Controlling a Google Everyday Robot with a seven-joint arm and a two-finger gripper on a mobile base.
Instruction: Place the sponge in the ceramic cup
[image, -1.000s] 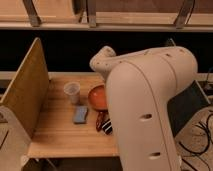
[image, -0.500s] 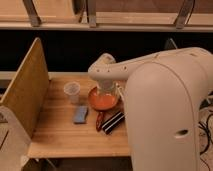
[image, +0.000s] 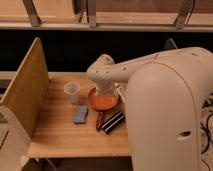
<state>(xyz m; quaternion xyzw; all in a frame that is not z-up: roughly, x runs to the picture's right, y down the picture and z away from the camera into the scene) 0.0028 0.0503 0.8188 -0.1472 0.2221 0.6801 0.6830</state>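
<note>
Well, with the sponge (image: 80, 114) lying flat on the bench (image: 65, 142) just in front of the ceramic cup (image: 72, 92) and your hand (image: 107, 93) hanging wide and empty over the orange-red bowl (image: 100, 104), you should come straight down across the sponge's narrow width, keeping clear of the cup.

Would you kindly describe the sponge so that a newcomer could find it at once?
On the wooden table, left of the orange-red bowl beneath the end effector, stands a pale cup. The sponge lies flat just in front of it: a blue-grey pad, unlike the black-and-white striped bar to its right.
</note>
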